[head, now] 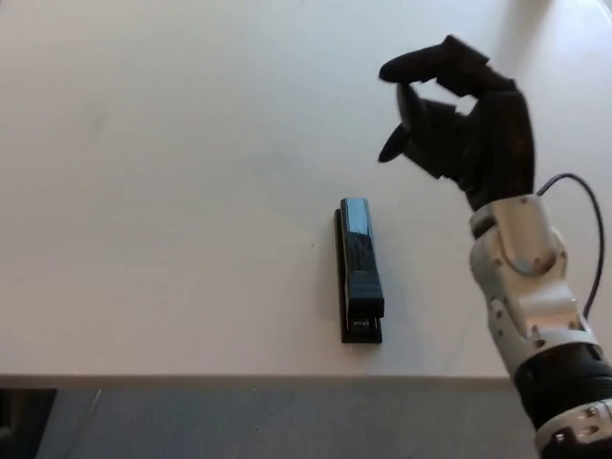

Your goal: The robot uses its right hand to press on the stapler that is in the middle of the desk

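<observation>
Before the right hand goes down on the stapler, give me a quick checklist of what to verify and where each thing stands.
1. Stapler in full view, nothing covering it: ok.
2. Stapler lying flat on the desk: ok.
3. Right hand holding nothing: ok.
4. Right hand above the stapler: not ok, it appears off to the far right of it.
5. Height of the hand over the desk: cannot tell from one view.
6. Left hand out of the way: ok, not in view.
</observation>
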